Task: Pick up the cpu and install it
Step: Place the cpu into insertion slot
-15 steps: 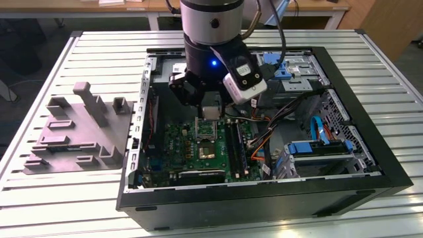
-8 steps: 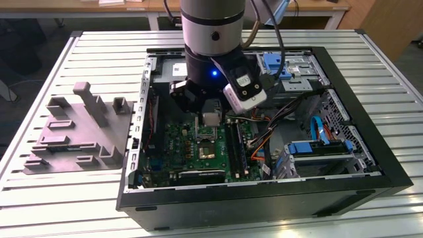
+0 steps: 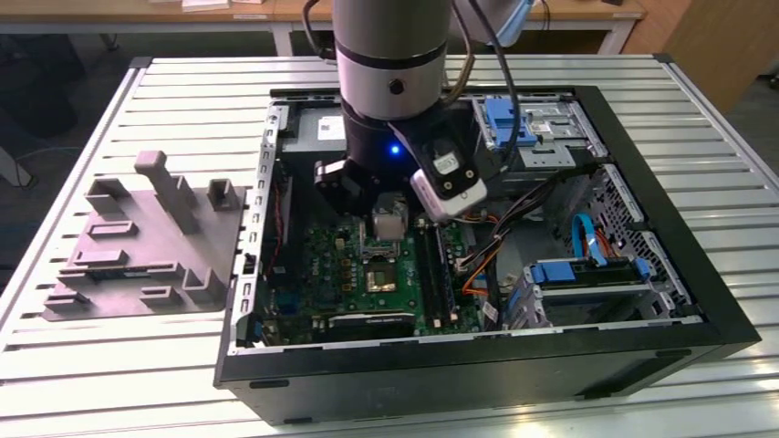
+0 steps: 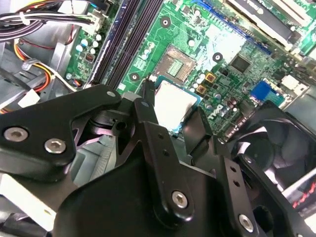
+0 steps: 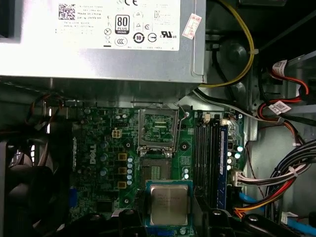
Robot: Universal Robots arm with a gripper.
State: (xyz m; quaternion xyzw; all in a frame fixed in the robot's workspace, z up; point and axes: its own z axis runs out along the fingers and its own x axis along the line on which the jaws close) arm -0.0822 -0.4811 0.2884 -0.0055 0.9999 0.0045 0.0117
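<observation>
Pale slatted tabletop (image 3: 122,383) is seen carrying an open black computer case (image 3: 487,376), with a grey moulded fixture (image 3: 134,246) set beside it on the exterior view's left. The arm is lowered into the case, and the gripper (image 3: 387,222) is held over the green motherboard (image 3: 347,274). In both wrist views the cpu (image 5: 169,203) (image 4: 174,102) is gripped by its edges between the dark fingers (image 4: 196,129), which are clenched on it, its silvery top turned toward the cameras. It is carried level above the board, just beside the open socket (image 5: 158,132), whose metal frame is raised. A grey power-supply box (image 5: 98,39) is seen beyond the socket, the memory slots (image 5: 210,158) run along one side, and a black fan (image 4: 276,143) is mounted at the other.
</observation>
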